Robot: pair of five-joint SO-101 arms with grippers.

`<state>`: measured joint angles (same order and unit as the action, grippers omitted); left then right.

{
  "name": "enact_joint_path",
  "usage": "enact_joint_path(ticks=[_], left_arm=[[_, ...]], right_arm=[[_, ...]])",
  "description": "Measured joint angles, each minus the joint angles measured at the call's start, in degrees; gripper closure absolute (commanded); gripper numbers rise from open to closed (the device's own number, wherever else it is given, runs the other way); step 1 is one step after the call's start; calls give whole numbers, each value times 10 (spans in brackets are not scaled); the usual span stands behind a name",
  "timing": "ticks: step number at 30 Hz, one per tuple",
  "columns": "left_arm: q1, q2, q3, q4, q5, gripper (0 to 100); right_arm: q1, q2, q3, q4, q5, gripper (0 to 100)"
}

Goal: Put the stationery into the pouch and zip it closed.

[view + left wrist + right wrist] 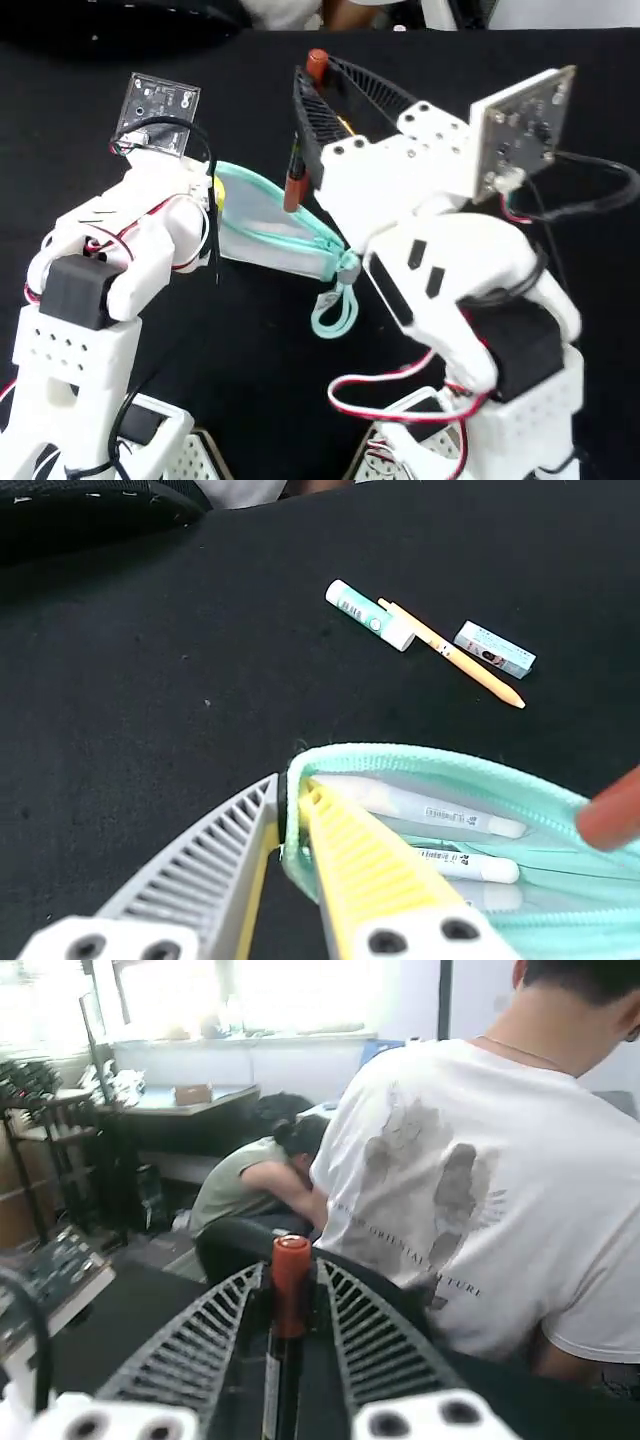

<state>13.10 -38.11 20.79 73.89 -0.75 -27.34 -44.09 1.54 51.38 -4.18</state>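
A mint-green pouch [270, 225] lies open on the black table, with two white pens [420, 810] inside it. My left gripper [290, 820] is shut on the pouch's rim [295, 770], holding it open. My right gripper [290, 1290] is shut on a dark pen with a red cap [290, 1270]. That pen [298, 150] hangs nearly upright above the pouch's opening, tip down. On the table beyond the pouch lie a white glue stick [370, 615], an orange pencil [450, 652] and a small eraser [494, 648].
The pouch's zipper pull and mint loop strap [335, 305] trail toward the arms' bases. Black table cloth [150, 680] spreads around the loose items. A person in a white shirt [470, 1190] stands behind the table.
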Motion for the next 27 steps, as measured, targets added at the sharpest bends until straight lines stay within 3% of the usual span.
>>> enact_joint_path(ticks=[12, 27], left_arm=[[4, 10, 0, -11, 1, 970], [1, 10, 0, -13, 1, 970]], right_arm=[[0, -4, 109, -73, 11, 983], [-3, -25, 62, -75, 17, 983]])
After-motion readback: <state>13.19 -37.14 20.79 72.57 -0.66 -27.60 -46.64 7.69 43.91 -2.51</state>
